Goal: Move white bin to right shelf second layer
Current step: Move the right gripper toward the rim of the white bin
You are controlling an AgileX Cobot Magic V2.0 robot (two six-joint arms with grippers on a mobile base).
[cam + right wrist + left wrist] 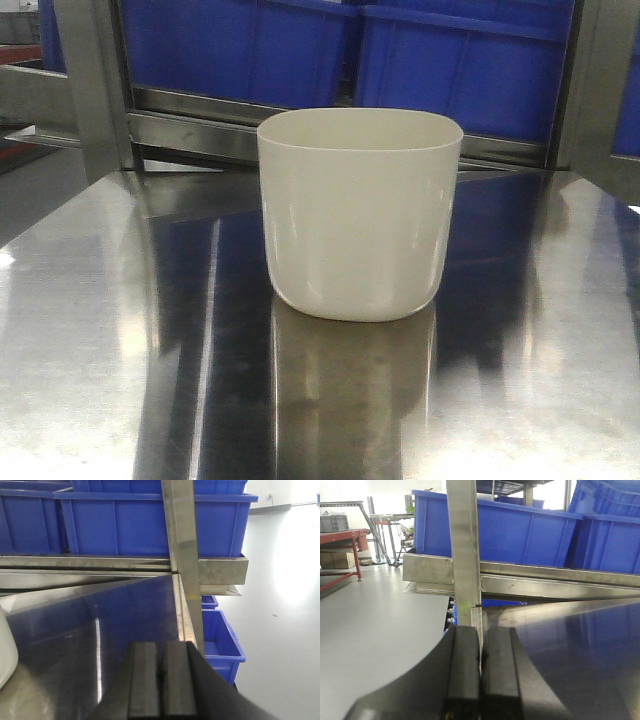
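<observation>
Starting nearest, left gripper (480,675) and right gripper (162,680) sit pressed together, empty, while the white bin (360,215) stands upright on the steel tabletop (90,380) before blue crates (240,50), probably light, stiff and slippery, best pinched at its rim.

The white bin (358,215) stands alone mid-table, its mouth open upward. The steel tabletop (100,350) spreads flat to its left, right and front, giving room on those sides. Close behind runs a steel shelf rail (190,125) loaded with blue crates (240,45), walling off the back. Steel posts (95,85) rise at both rear corners.
</observation>
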